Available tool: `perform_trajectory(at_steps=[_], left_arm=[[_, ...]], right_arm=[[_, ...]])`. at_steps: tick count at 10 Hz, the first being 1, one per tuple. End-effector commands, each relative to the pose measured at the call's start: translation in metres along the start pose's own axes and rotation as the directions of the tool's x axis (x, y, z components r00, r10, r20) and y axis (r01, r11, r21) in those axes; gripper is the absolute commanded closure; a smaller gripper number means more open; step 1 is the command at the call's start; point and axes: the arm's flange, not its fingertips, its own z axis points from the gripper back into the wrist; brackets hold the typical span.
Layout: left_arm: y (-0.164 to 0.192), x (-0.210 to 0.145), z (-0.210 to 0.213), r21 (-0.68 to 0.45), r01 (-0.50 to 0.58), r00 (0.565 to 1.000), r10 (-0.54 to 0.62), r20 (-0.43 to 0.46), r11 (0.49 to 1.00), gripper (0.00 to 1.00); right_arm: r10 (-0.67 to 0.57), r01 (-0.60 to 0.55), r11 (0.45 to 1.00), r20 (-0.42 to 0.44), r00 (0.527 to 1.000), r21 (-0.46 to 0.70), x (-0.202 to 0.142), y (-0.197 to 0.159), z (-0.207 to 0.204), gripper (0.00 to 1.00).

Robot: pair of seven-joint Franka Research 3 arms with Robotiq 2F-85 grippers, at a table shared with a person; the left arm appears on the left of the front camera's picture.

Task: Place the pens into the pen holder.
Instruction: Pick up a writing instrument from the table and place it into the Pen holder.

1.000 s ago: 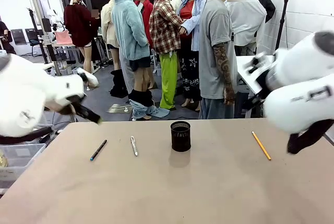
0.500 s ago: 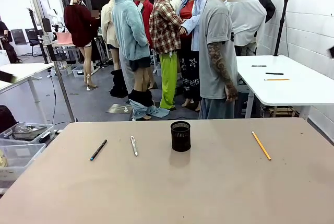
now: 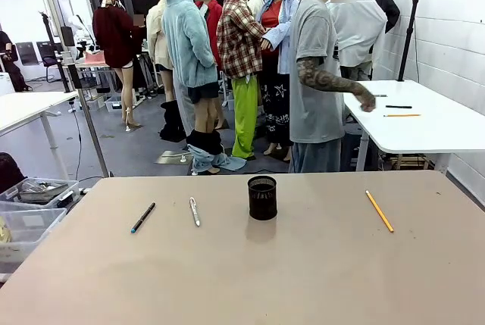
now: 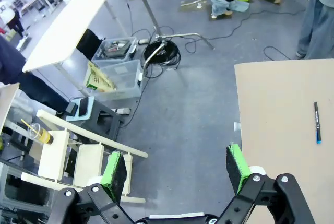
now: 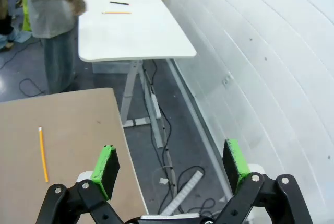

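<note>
The black mesh pen holder point(image 3: 262, 198) stands upright near the middle of the brown table point(image 3: 242, 279). Left of it lie a silver-white pen point(image 3: 195, 211) and a dark pen with a teal tip point(image 3: 142, 217). An orange pen point(image 3: 380, 210) lies to the right. The left wrist view shows my left gripper point(image 4: 176, 167) open over the floor beside the table's edge, with the dark pen point(image 4: 317, 122) farther off. My right gripper point(image 5: 170, 164) is open past the table's other edge, the orange pen point(image 5: 43, 153) to its left.
A person point(image 3: 322, 75) stands beyond the far edge, one hand point(image 3: 367, 102) reaching over a white side table point(image 3: 424, 124) that carries a few pens. Plastic bins point(image 4: 112, 75) and cables sit on the floor at the left. A white wall point(image 5: 261, 51) runs along the right.
Both arms have swung out of the front view, leaving the table uncovered. The person's arm has lifted from their side toward the white side table. Pens and holder have not moved.
</note>
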Motion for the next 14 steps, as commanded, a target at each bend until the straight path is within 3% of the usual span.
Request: perform_trajectory(at_steps=[1,4,8,9,10,14], left_arm=[[0.001,0.000,-0.001,0.007,-0.005,1.000,0.005,0.007,1.000,0.00],[0.001,0.000,-0.001,0.007,-0.005,1.000,0.005,0.007,1.000,0.00],[0.001,0.000,-0.001,0.007,-0.005,1.000,0.005,0.007,1.000,0.00],[0.001,0.000,-0.001,0.007,-0.005,1.000,0.005,0.007,1.000,0.00],[0.001,0.000,-0.001,0.007,-0.005,1.000,0.005,0.007,1.000,0.00],[0.001,0.000,-0.001,0.007,-0.005,1.000,0.005,0.007,1.000,0.00]], right_arm=[[0.137,-0.141,0.982,0.038,0.990,0.126,-0.079,0.085,-0.017,0.00],[0.329,-0.302,0.893,-0.027,0.944,0.334,-0.050,0.168,-0.071,0.00],[0.402,-0.289,0.826,-0.147,0.904,0.484,-0.075,0.248,-0.125,0.00],[0.376,-0.252,0.836,-0.174,0.910,0.488,-0.079,0.252,-0.128,0.00],[0.428,-0.312,0.818,-0.148,0.892,0.484,-0.067,0.246,-0.128,0.00],[0.417,-0.296,0.821,-0.157,0.895,0.488,-0.070,0.248,-0.131,0.00]])
